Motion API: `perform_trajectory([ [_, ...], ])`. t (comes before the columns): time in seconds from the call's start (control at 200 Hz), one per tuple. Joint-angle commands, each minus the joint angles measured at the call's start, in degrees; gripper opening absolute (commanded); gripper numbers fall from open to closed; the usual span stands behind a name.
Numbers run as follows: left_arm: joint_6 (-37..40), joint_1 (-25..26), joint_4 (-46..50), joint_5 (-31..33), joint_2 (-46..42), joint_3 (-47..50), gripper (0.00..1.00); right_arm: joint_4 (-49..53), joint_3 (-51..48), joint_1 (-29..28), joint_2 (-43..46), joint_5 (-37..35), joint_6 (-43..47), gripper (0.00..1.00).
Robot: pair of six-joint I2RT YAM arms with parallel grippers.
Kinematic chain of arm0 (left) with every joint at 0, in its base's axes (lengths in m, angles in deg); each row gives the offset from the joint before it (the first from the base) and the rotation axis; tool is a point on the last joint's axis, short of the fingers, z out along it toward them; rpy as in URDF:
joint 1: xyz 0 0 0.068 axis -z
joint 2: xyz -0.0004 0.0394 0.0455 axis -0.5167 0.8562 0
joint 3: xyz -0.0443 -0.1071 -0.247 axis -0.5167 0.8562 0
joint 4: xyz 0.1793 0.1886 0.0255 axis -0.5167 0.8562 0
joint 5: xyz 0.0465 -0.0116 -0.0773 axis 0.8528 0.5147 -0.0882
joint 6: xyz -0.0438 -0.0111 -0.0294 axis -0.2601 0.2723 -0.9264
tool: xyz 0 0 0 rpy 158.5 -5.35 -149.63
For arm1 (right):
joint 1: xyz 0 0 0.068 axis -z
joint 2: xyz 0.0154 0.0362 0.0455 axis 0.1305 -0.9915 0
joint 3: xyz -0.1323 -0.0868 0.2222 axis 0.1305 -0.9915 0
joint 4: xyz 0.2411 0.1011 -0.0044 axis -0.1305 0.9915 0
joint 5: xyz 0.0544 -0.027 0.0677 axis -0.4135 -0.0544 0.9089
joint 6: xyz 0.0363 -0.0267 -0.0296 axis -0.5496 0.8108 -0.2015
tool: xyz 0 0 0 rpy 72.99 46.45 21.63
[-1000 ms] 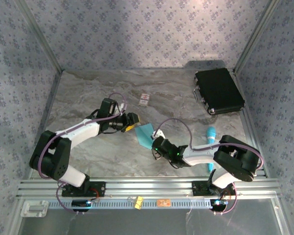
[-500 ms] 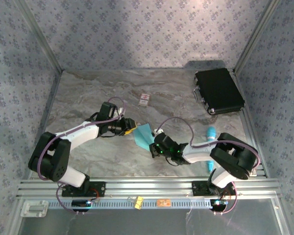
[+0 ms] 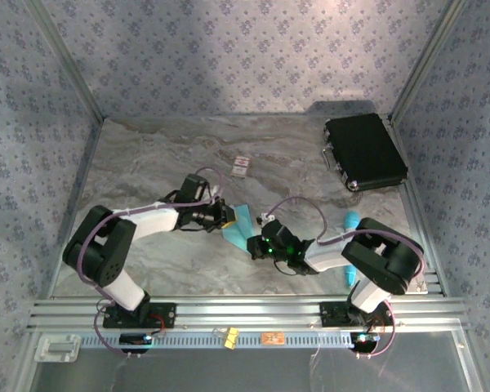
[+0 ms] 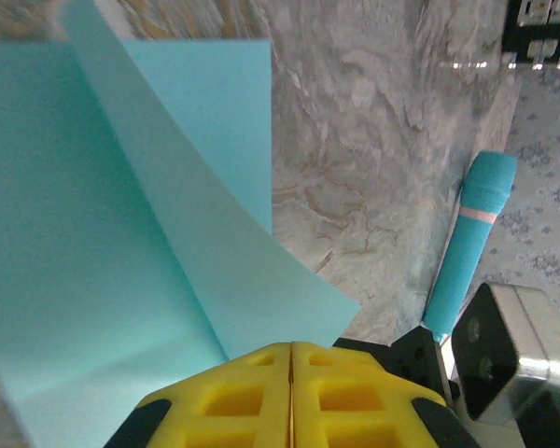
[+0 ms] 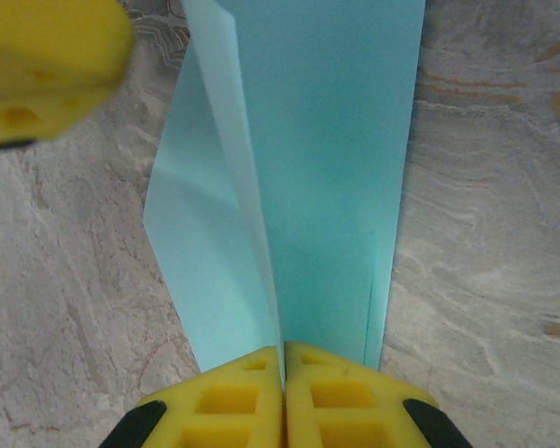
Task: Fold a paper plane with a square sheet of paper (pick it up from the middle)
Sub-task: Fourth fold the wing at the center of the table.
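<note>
1. Square sheet of paper (image 3: 242, 222) (image 4: 93, 233) (image 5: 327, 168): light blue, partly folded, lying mid-table between both grippers.
2. Right gripper (image 3: 251, 245) (image 5: 283, 350): yellow pads pinching the sheet's raised crease at its near edge.
3. Left gripper (image 3: 227, 219) (image 4: 290, 347): pads pressed together at the sheet's opposite edge; whether paper is caught cannot be told.
4. Cyan stick (image 3: 351, 222) (image 4: 467, 243): lying to the right, apart.
5. Black case (image 3: 365, 151): far right corner.
6. White card (image 3: 242, 166): beyond the sheet.

A robotics lab booth (staged, by the look): aluminium rails (image 3: 245, 309), wallpapered panels (image 3: 245, 57), marble-print tabletop (image 3: 159, 151).
</note>
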Motion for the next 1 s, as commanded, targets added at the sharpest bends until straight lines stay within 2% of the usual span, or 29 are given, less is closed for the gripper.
perform_trajectory([
  [0.0, -1.49, 1.32, -4.14, -1.31, 1.76, -2.74, 0.08, 1.57, -1.46, 0.49, -2.55, 2.52, -2.52, 0.09],
  [0.27, -4.81, 2.27, -9.86, -0.34, 5.98, -3.39, 0.08, 2.92, -1.33, 2.07, -2.22, 5.0, -2.71, 0.1],
  [0.665, -4.44, 2.64, -8.24, 2.34, 8.39, -3.93, 0.06, 4.0, -0.84, 3.42, -2.21, 7.6, -3.63, 0.13],
  [0.994, -3.12, 2.51, -7.46, 3.14, 8.05, -4.28, 0.06, 3.0, -0.04, 4.18, -3.94, 10.63, -5.08, 0.06],
])
